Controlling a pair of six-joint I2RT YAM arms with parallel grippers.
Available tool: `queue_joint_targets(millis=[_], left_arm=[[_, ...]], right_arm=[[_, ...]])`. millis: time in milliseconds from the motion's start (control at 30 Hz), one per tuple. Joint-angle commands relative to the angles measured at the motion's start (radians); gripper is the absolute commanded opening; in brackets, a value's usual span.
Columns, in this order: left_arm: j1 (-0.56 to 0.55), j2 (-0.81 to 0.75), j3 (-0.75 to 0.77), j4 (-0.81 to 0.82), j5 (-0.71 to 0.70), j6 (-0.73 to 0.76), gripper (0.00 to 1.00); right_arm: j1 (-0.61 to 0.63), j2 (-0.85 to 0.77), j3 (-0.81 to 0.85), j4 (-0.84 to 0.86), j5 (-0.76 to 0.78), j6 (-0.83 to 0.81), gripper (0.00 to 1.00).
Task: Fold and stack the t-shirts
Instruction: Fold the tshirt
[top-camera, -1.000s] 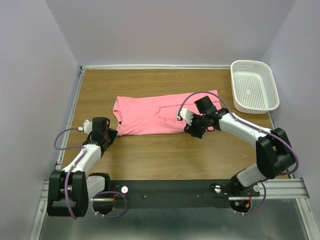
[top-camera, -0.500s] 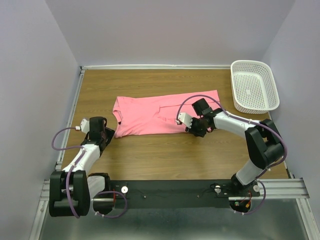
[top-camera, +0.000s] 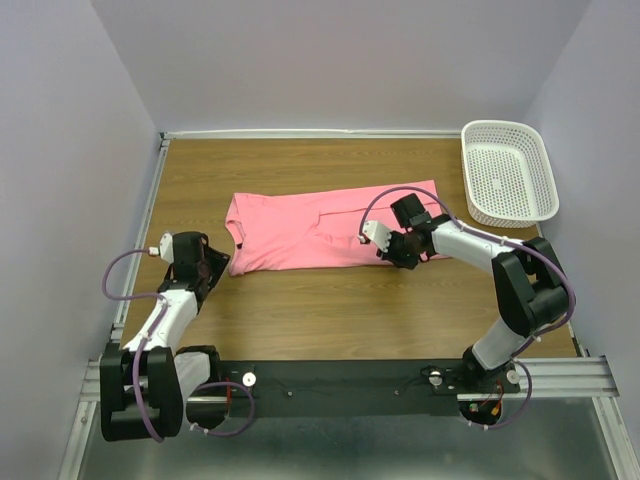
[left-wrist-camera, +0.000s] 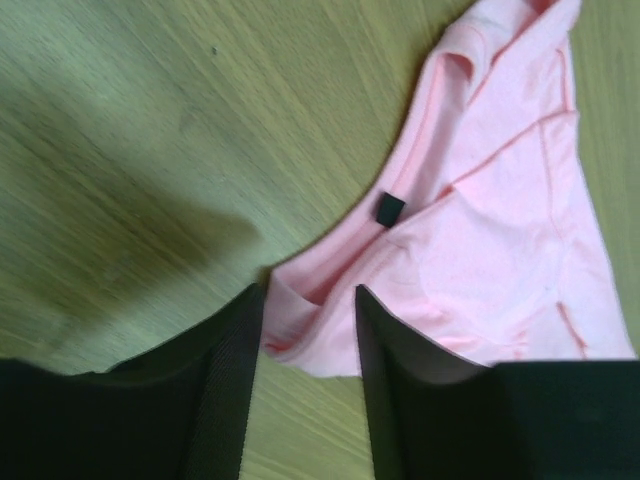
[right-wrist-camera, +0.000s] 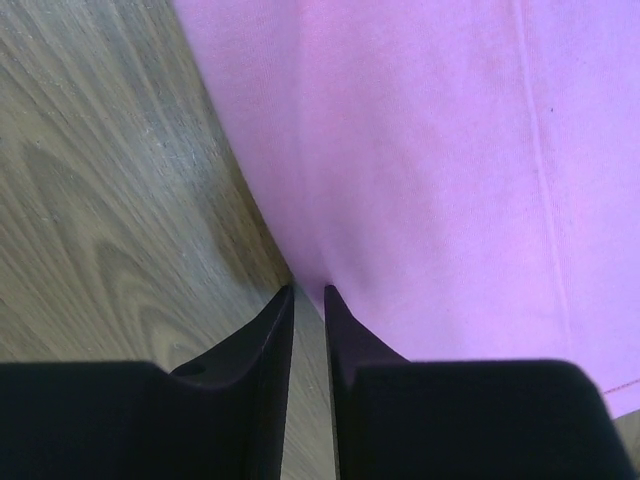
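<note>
The t-shirt (top-camera: 300, 232) lies flat at the middle of the table (top-camera: 300, 320), neck opening toward the left edge. Expect light, limp cloth; take hold at corners or hems.

The left gripper (left-wrist-camera: 310, 300) has its fingers apart, straddling the near corner beside the neck. The right gripper (right-wrist-camera: 308, 292) has its fingers nearly together at the near hem; whether they pinch the cloth cannot be told.

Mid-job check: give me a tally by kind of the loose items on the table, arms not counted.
salmon-pink cloth t-shirt: 1
white perforated plastic basket: 1
Total: 2
</note>
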Motion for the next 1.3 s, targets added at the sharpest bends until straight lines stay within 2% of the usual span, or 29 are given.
queue_joint_targets(millis=[0, 200, 433, 733, 1267], left_arm=[[0.006, -0.039, 0.008, -0.019, 0.103, 0.055, 0.54], [0.006, -0.008, 0.052, -0.073, 0.088, 0.154, 0.54], [0.006, 0.114, 0.099, -0.078, 0.192, 0.257, 0.48], [0.005, 0.088, 0.115, -0.108, 0.211, 0.276, 0.39], [-0.014, 0.145, 0.129, -0.112, 0.226, 0.294, 0.35]], right_arm=[[-0.003, 0.0, -0.001, 0.01, -0.028, 0.006, 0.26], [-0.003, 0.01, 0.0, 0.009, -0.04, 0.012, 0.26], [-0.003, 0.017, -0.003, 0.009, -0.042, 0.014, 0.26], [-0.001, 0.03, 0.002, 0.01, -0.045, 0.015, 0.26], [-0.001, 0.037, 0.003, 0.009, -0.04, 0.022, 0.26]])
